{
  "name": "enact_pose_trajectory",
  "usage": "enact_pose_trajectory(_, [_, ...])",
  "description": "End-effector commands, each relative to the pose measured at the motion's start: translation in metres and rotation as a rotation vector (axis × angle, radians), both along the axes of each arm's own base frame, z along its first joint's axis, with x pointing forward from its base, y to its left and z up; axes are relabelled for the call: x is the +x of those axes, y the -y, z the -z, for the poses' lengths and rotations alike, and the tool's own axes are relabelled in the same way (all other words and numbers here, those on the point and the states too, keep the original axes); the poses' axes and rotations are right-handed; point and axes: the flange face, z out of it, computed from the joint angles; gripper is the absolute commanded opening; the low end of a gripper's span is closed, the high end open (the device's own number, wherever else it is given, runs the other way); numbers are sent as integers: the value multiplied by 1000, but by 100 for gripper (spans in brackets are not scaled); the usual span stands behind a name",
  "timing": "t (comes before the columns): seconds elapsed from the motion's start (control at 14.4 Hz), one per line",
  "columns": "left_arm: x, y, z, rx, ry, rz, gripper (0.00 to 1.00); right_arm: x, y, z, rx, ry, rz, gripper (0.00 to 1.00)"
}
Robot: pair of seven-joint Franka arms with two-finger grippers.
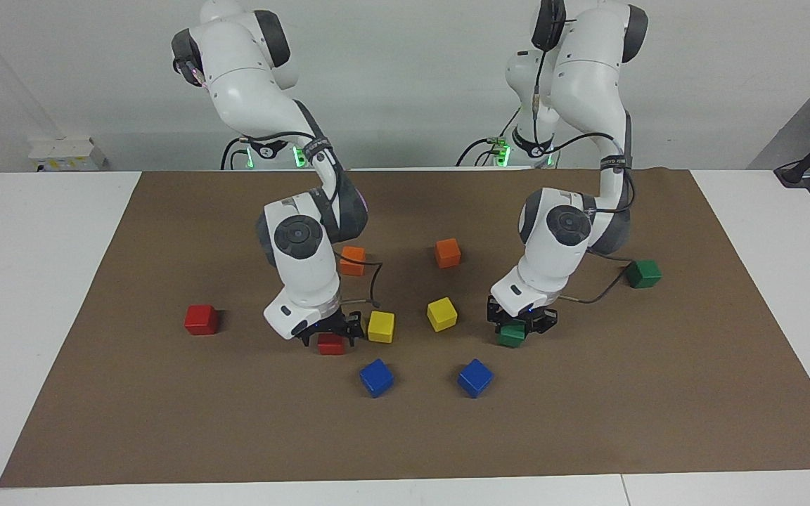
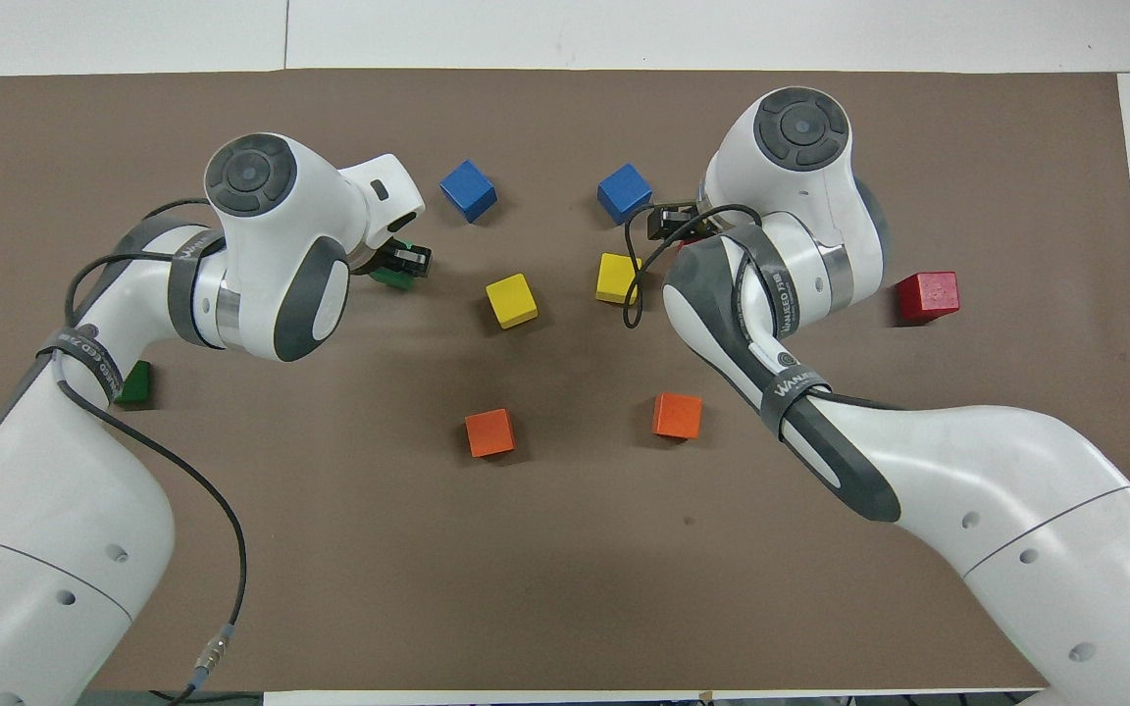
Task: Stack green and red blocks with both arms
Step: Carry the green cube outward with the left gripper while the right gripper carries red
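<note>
My right gripper (image 1: 332, 336) is open above a red block (image 1: 331, 345); in the overhead view the arm hides nearly all of that block. My left gripper (image 1: 519, 325) is low on the mat around a dark green block (image 1: 510, 336), which also shows in the overhead view (image 2: 389, 279) under the gripper (image 2: 402, 262). A second red block (image 1: 201, 320) lies alone toward the right arm's end. A second green block (image 1: 643, 273) lies toward the left arm's end, nearer to the robots.
Two yellow cubes (image 1: 381, 327) (image 1: 441, 313) lie between the grippers, one close beside the right gripper. Two blue cubes (image 1: 376, 377) (image 1: 475, 377) lie farther from the robots. Two orange cubes (image 1: 353, 260) (image 1: 448, 253) lie nearer to them. All rest on a brown mat (image 1: 658, 422).
</note>
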Motion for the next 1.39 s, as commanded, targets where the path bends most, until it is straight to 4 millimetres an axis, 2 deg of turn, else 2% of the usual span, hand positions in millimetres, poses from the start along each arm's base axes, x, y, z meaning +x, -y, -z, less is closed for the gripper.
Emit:
enact_pose_trajectory(0.0, [7, -52, -51, -13, 6, -95, 0, -16, 4, 0, 6, 10, 4, 100])
enact_pose_trajectory(0.21, [4, -126, -92, -15, -36, -193, 0, -26, 5, 11, 5, 20, -5, 100])
enact_pose_trajectory(0.42, [-7, -185, -107, -2, -70, -208, 0, -30, 8, 17, 7, 29, -11, 99])
enact_pose_trajectory(0.49, [-13, -205, -108, 0, -82, -190, 0, -29, 10, 17, 6, 28, -15, 88])
enact_pose_trajectory(0.56, [-20, -230, -106, 3, -91, -181, 0, -29, 10, 16, 2, 23, -17, 57])
enact_pose_trajectory(0.62, [-29, -248, -102, 4, -98, -177, 0, -27, 14, 15, -1, 20, -12, 11])
enact_pose_trajectory(0.69, [-39, -268, -97, 5, -105, -177, 0, -25, 16, 12, -4, 18, -9, 0])
enact_pose_trajectory(0.76, [-47, -285, -95, 5, -101, -185, 0, -24, 18, 10, -8, 10, -6, 0])
enact_pose_trajectory(0.83, [-54, -298, -95, 6, -92, -203, 0, -21, 20, -1, -17, 0, -2, 0])
enact_pose_trajectory(0.97, [-69, -315, -85, 10, -60, -214, 0, -13, 24, -51, -42, -38, 13, 0])
enact_pose_trajectory(1.04, [-76, -320, -79, 14, -35, -218, 0, -12, 34, -78, -54, -42, 5, 0])
enact_pose_trajectory(1.11, [-83, -327, -71, 18, -12, -227, 0, -14, 57, -100, -57, -32, -27, 0])
enact_pose_trajectory(1.18, [-88, -328, -64, 22, 8, -213, 0, -16, 86, -111, -62, -36, -58, 0])
enact_pose_trajectory(1.25, [-92, -335, -60, 26, 21, -217, 0, -23, 114, -115, -63, -49, -76, 0])
enact_pose_trajectory(1.32, [-97, -340, -57, 27, 21, -225, 0, -36, 134, -112, -70, -68, -76, 0])
